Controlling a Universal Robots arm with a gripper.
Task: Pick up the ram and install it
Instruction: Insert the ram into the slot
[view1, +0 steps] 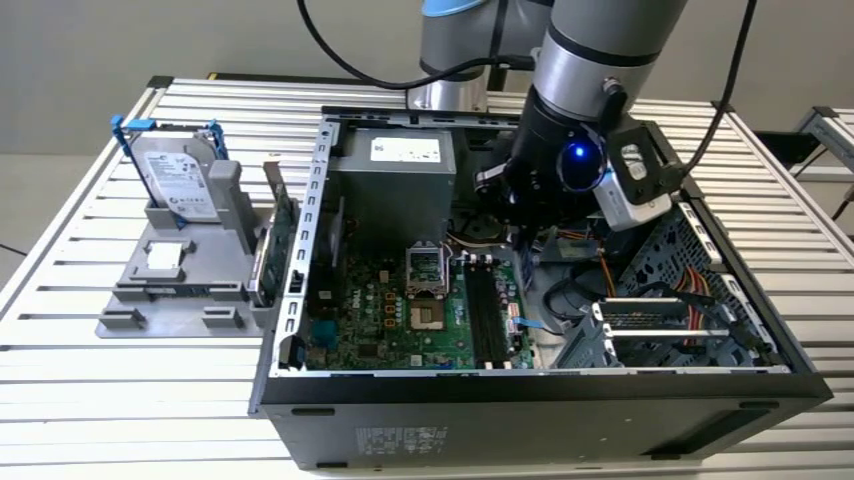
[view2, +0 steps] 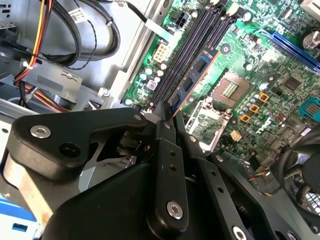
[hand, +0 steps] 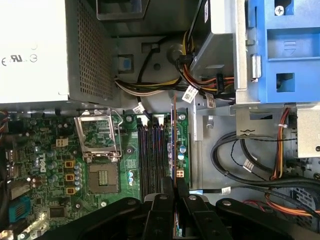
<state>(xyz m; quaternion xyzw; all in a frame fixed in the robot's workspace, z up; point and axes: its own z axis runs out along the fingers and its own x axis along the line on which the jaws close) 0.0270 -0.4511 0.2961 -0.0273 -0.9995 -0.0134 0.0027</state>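
My gripper hangs inside the open computer case, over the motherboard's back right part. It is shut on the ram, a slim dark blue board with black chips, held edge-on between the black fingers. In the first wrist view the ram shows as a thin line running out from the gripper, beside and parallel to the black memory slots. In the second wrist view the gripper holds the stick above the long slots; I cannot tell whether it touches a slot.
A grey stand at the exterior view's left holds a silver hard drive with blue rails. The power supply, CPU socket, cable bundles and a blue drive cage crowd around the slots.
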